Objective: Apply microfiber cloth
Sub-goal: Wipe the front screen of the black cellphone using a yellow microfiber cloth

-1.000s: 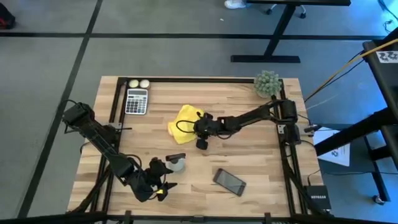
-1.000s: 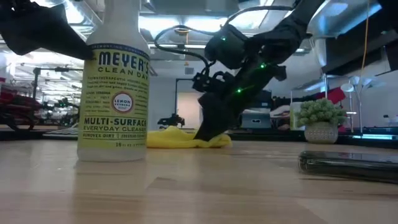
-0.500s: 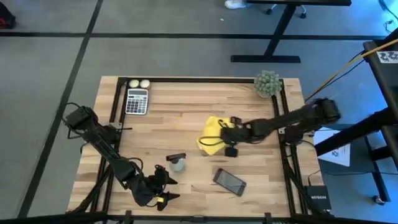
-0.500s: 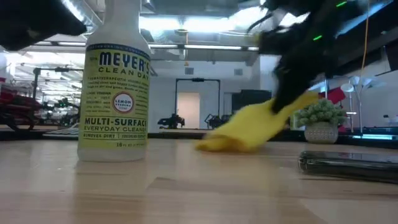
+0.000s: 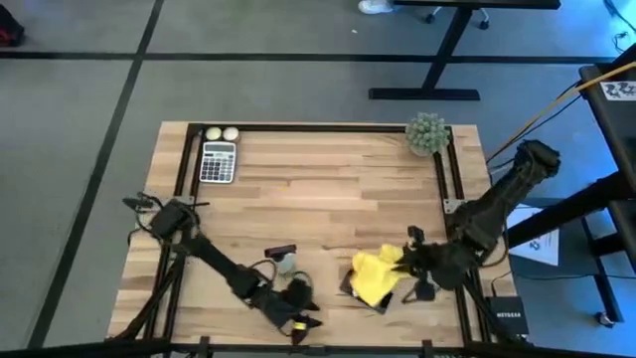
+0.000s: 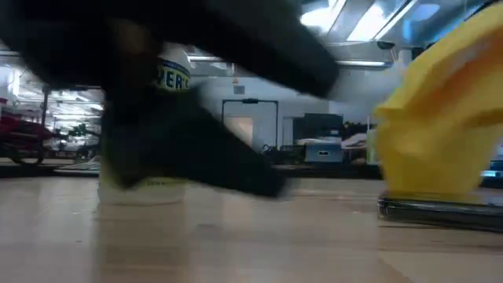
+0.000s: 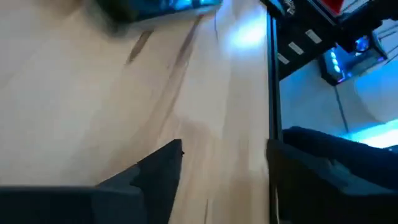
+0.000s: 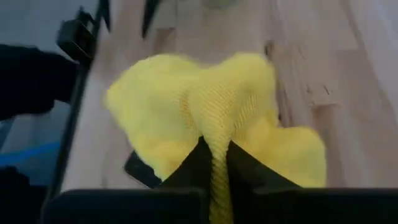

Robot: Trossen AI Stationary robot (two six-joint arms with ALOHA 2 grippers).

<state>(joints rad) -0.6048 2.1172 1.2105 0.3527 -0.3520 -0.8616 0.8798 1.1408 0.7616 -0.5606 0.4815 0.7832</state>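
The yellow microfiber cloth (image 5: 375,277) hangs bunched from my right gripper (image 5: 402,267) at the near right of the table. Its lower part lies over the black phone (image 6: 440,212), which the cloth mostly covers in the high view. In the right wrist view only a dark corner of the phone (image 8: 140,169) pokes out under the cloth (image 8: 186,106). My left gripper (image 5: 302,318) is low over the near edge, left of the phone. It is open (image 7: 224,174) with only bare wood between its fingers. My right gripper pinches a raised fold of the cloth (image 8: 214,146) between its two fingers, several layers gathered together. The fingers come slanting down from the table's right side. The cloth hangs slack below them and its lower edge (image 6: 420,192) meets the top of the phone.
A spray bottle (image 5: 285,262) stands near the table's middle front, partly behind my left arm in the low view (image 6: 169,75). A calculator (image 5: 219,161) and two pale balls (image 5: 221,133) lie at the far left. A fuzzy green plant (image 5: 427,132) sits at the far right.
My right gripper has carried the cloth from the table's middle toward the near right, lifting it off the wood and bringing it over the phone. My left gripper has gone toward the table's right along the near edge, passing in front of the spray bottle.
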